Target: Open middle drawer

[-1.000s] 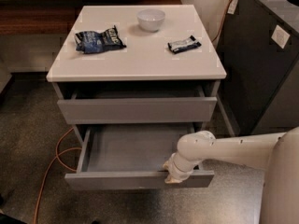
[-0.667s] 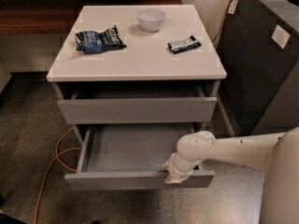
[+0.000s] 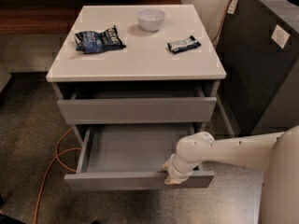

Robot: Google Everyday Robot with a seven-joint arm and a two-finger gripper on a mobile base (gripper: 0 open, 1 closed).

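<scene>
The middle drawer (image 3: 117,181) of a grey cabinet is pulled far out, and its inside (image 3: 133,148) is empty. Its flat front panel stands well forward of the top drawer front (image 3: 135,110), which is itself out a little. My gripper (image 3: 172,175) is at the top edge of the middle drawer's front panel, right of centre, on the end of my white arm (image 3: 224,150), which reaches in from the right. The lowest drawer is hidden under the open one.
On the cabinet top (image 3: 140,59) are a white bowl (image 3: 150,19), a blue snack bag (image 3: 98,39) and a dark snack bar (image 3: 183,44). A dark bin (image 3: 261,59) stands close on the right. An orange cable (image 3: 50,160) lies on the floor at the left.
</scene>
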